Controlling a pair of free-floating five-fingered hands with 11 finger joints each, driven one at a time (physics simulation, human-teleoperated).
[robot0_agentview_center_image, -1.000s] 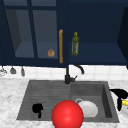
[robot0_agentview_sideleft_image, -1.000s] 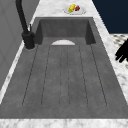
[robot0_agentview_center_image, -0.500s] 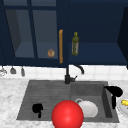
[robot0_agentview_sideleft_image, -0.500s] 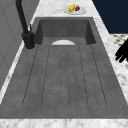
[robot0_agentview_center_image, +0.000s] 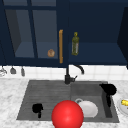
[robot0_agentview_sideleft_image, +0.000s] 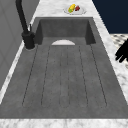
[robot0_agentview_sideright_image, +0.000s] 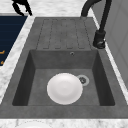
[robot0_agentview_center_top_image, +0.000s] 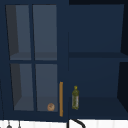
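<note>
Reach step by the look: right hand (robot0_agentview_center_image: 108, 89) above the basin (robot0_agentview_center_image: 87, 93) wall (fingers: can't tell), left hand (robot0_agentview_center_image: 37, 108) spread-fingered by the drainboard (robot0_agentview_center_image: 47, 93), white plate (robot0_agentview_center_image: 89, 109) flat in the basin, next needs a descent onto it

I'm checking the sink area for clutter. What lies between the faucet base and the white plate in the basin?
Nothing stands between them. In the right side view, the faucet sits on the rim, and only bare basin wall and floor lead to the white plate, with the drain beside it.

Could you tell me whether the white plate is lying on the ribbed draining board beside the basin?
No, the white plate lies flat on the bottom of the sink basin, next to the drain.
</note>
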